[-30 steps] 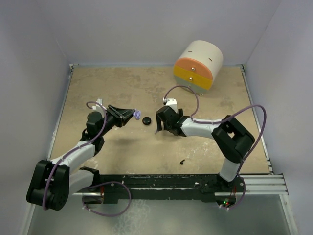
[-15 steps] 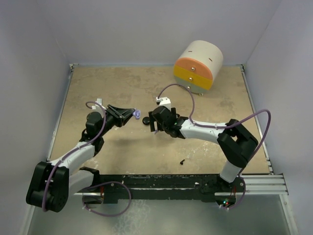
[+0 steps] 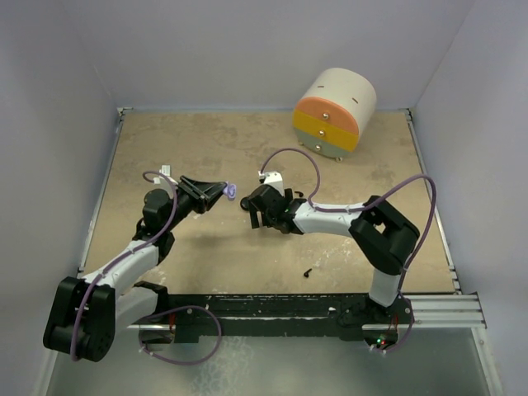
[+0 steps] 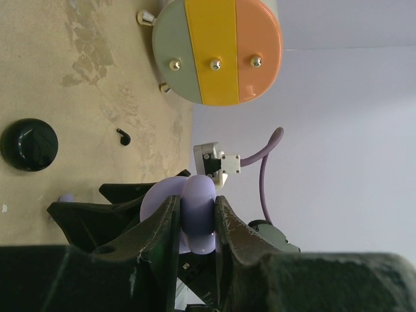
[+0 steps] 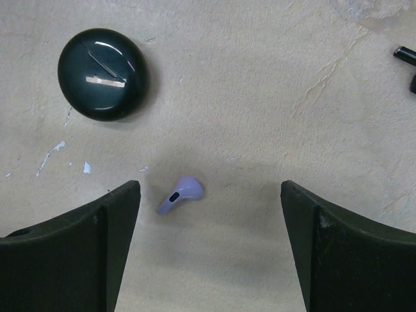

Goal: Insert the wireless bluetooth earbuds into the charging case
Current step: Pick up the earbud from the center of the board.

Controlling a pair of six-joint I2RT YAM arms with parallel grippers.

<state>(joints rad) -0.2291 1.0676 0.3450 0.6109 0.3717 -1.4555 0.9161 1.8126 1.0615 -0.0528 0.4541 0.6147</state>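
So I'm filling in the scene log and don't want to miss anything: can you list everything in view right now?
Lilac earbud: one, pale lilac, lying on the table between the right gripper's open fingers.
Black earbuds: two, black, one lying alone on the table near the front edge, the other just behind the right gripper.
Black case: one, round, black, on the table beside the lilac earbud.
Lilac case: one, pale lilac, held off the table by the left gripper.
Drawer unit: one, round, cream with orange, yellow and grey-green fronts, at the back edge of the table, right of centre.
Table: one, beige, mottled.
Left gripper: one, black, shut on the lilac case.
Right gripper: one, black, open above the lilac earbud.
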